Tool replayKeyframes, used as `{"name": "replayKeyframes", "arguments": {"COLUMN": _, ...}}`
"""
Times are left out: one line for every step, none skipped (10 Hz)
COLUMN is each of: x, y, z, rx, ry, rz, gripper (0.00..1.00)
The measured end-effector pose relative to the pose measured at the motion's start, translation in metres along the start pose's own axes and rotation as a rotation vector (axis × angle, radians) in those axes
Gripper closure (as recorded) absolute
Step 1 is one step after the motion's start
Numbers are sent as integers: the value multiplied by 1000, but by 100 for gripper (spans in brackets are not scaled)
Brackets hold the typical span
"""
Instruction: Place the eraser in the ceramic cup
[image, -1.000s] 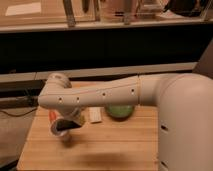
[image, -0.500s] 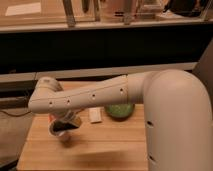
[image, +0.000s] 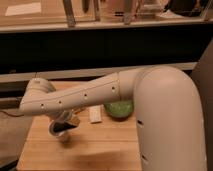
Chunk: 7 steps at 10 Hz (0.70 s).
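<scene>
The white ceramic cup (image: 60, 132) stands on the left part of the wooden table (image: 100, 150). My gripper (image: 67, 123) hangs right over the cup's mouth and hides most of it. A small dark shape (image: 65, 128) sits at the gripper's tip just above the cup. It may be the black eraser, but I cannot tell this for sure, nor whether it is held or inside the cup. My white arm (image: 85, 97) reaches in from the right across the table.
A white flat rectangular piece (image: 95, 114) lies just right of the gripper. A green bowl (image: 119, 109) sits beyond it, partly under my arm. The table's left edge is close to the cup. A dark counter and shelf run along behind the table.
My arm has swung nearer to the camera and fills more of the right side. The gripper has stayed over the cup, shifting only slightly.
</scene>
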Motion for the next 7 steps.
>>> {"name": "replayKeyframes", "arguments": {"x": -1, "y": 2, "z": -4, "rx": -1, "ry": 8, "rz": 0, "gripper": 96}}
{"name": "replayKeyframes", "arguments": {"x": -2, "y": 2, "z": -8, "rx": -2, "ry": 19, "rz": -2, "gripper": 96}}
{"name": "replayKeyframes", "arguments": {"x": -3, "y": 2, "z": -10, "rx": -6, "ry": 28, "rz": -4, "gripper": 96}}
{"name": "replayKeyframes", "arguments": {"x": -6, "y": 1, "z": -10, "rx": -14, "ry": 40, "rz": -9, "gripper": 96}}
{"name": "replayKeyframes", "arguments": {"x": -7, "y": 0, "z": -9, "rx": -25, "ry": 48, "rz": -13, "gripper": 96}}
{"name": "replayKeyframes", "arguments": {"x": -9, "y": -2, "z": -8, "rx": -36, "ry": 57, "rz": -17, "gripper": 96}}
{"name": "replayKeyframes", "arguments": {"x": -10, "y": -3, "z": -6, "rx": -49, "ry": 67, "rz": -22, "gripper": 96}}
